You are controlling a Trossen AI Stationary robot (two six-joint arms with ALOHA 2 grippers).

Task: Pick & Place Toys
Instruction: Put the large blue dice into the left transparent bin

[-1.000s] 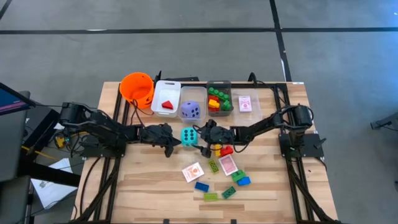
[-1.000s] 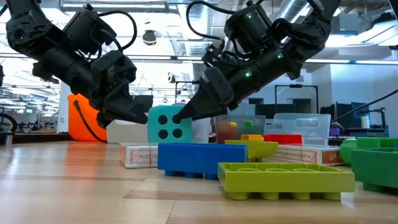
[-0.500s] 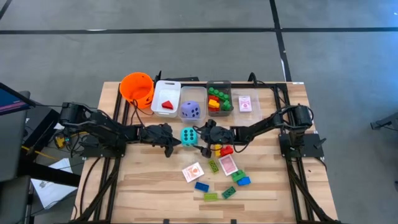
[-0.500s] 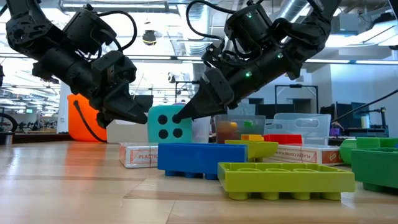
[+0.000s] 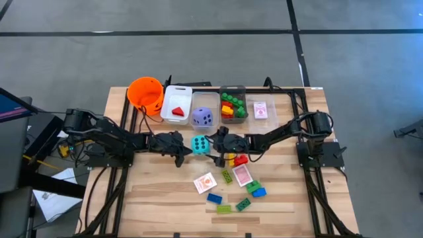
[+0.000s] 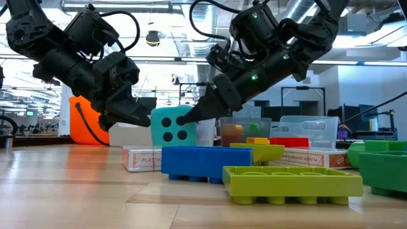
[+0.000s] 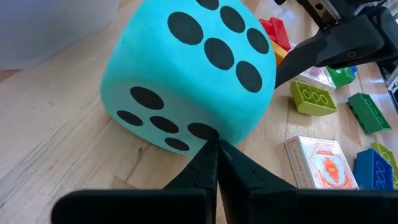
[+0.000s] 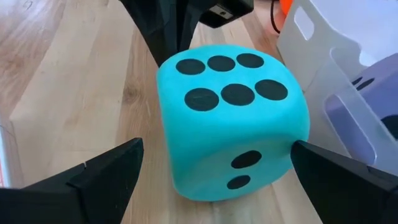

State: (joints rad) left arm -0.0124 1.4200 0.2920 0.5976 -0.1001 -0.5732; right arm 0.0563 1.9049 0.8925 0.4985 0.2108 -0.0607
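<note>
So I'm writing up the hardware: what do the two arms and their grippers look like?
Both arms are black, jointed and boxy, with black cables looping over their upper links. The left gripper and the right gripper end in matte black, wedge-shaped fingers tapering to narrow tips. Small green lights glow on the right arm's wrist housing. No lettering is legible.

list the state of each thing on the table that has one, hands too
teal die: on the table, six up, between both hands
left hand: shut, tip against the teal die
right hand: open, fingers either side of the teal die
purple die: in a clear bin
red wedge: in the white bin
bucket: upright
</note>
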